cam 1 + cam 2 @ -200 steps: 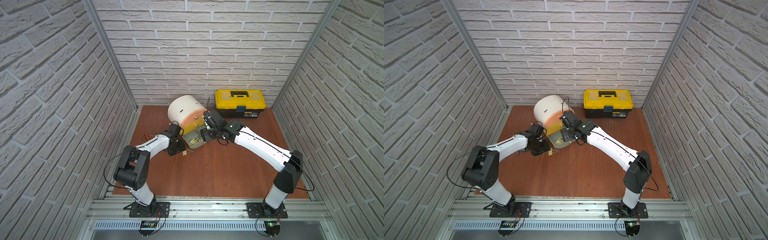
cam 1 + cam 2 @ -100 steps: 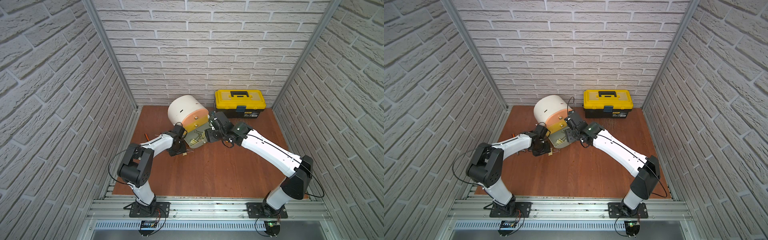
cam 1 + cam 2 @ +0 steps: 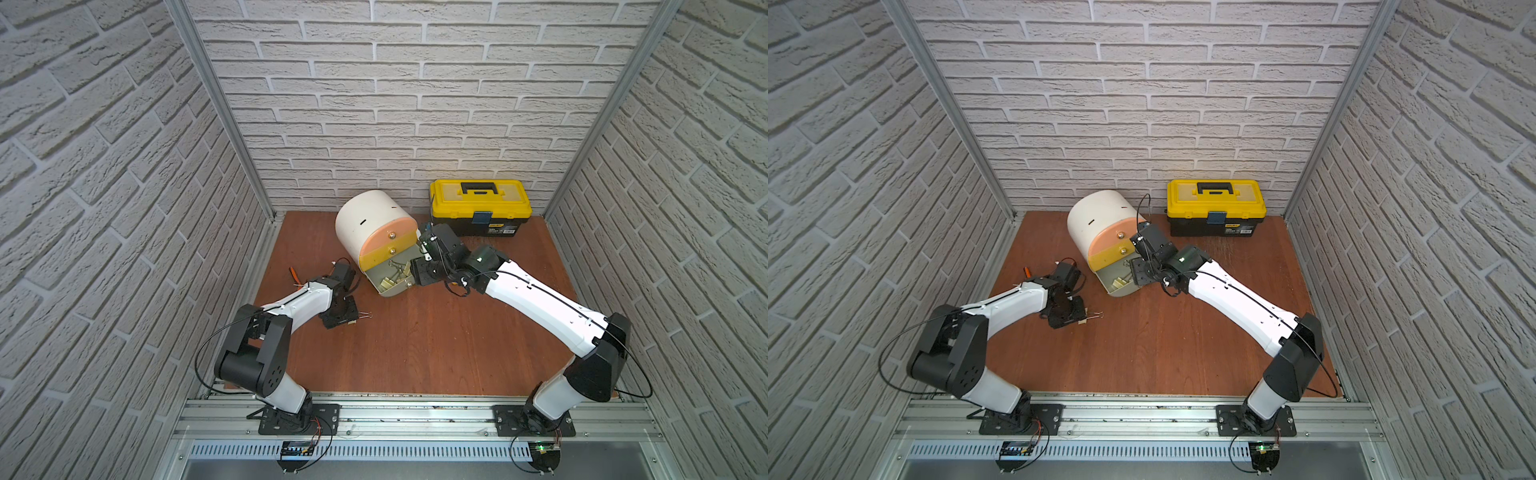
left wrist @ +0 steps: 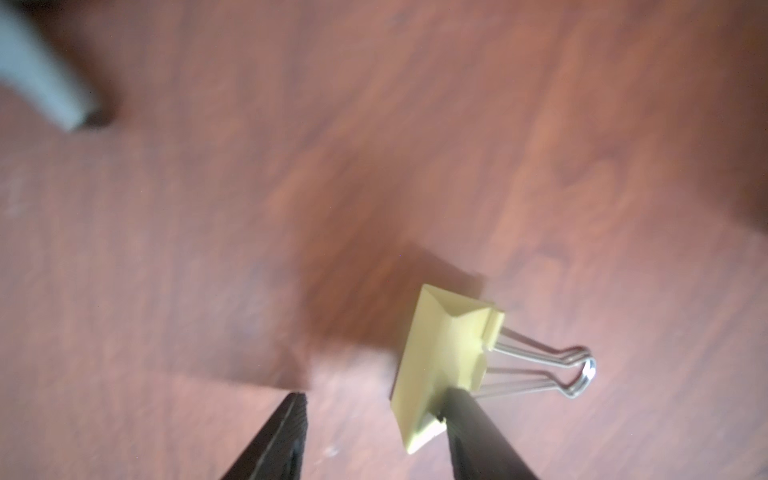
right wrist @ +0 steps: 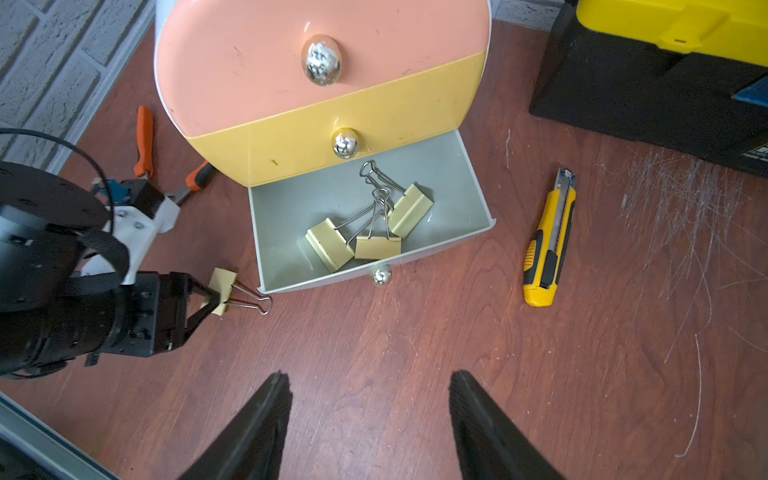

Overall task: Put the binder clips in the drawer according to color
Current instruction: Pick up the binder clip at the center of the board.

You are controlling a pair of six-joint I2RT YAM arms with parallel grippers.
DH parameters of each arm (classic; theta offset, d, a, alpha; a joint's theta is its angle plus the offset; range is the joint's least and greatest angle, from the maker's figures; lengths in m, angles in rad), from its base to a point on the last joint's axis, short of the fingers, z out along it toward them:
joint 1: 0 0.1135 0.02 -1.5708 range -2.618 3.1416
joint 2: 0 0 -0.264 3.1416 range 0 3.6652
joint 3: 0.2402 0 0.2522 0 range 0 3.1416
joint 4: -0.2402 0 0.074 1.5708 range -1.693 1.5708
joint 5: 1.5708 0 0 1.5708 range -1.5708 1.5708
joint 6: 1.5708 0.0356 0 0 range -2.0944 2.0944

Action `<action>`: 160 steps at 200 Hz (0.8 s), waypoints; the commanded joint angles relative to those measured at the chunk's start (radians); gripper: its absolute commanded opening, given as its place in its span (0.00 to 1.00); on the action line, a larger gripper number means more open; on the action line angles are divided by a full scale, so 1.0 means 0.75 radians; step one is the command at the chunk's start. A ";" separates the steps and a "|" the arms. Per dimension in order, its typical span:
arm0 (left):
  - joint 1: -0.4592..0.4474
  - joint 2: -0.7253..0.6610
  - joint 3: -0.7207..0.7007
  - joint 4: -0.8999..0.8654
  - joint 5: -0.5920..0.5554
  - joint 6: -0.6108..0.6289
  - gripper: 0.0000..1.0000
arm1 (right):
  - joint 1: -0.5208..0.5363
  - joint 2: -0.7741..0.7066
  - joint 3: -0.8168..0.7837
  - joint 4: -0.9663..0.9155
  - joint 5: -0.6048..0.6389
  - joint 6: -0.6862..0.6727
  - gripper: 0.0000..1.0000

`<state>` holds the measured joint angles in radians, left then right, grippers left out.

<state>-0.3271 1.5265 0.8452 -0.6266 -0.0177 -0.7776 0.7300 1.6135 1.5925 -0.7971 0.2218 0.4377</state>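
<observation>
Binder clips first: I count three pale yellow ones (image 5: 357, 232) lying in the pulled-out grey bottom drawer (image 5: 469, 195) of the cabinet (image 3: 374, 224), and a fourth yellow clip (image 5: 222, 291) on the wooden floor (image 3: 415, 340) just beside that drawer's corner. My left gripper (image 4: 374, 409) straddles this clip with its jaws apart; one fingertip (image 4: 461, 401) touches the body, the other stands clear. My right gripper (image 5: 368, 384) hangs open and empty before the drawer. One utility knife (image 5: 548, 245), orange-handled pliers (image 5: 145, 141) and a toolbox (image 3: 480, 201) lie around. Since a second ago the left arm has swung away from the drawer front.
</observation>
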 commanded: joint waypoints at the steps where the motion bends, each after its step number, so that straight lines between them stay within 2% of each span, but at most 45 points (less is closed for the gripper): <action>1: 0.031 -0.101 -0.065 -0.062 -0.010 -0.001 0.59 | 0.004 -0.052 -0.026 0.038 -0.017 0.022 0.65; 46: 0.004 -0.226 -0.012 -0.116 0.013 0.074 0.64 | 0.019 -0.049 -0.049 0.049 -0.044 0.032 0.65; 81: 0.006 -0.144 0.084 -0.199 0.029 0.142 0.65 | 0.038 -0.048 -0.056 0.050 -0.054 0.036 0.65; 160: -0.003 0.061 0.163 -0.155 0.039 0.198 0.58 | 0.058 -0.111 -0.120 0.055 -0.032 0.067 0.65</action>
<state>-0.3222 1.5402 0.9257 -0.7361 0.0074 -0.6605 0.7658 1.5818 1.5230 -0.7856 0.1833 0.4694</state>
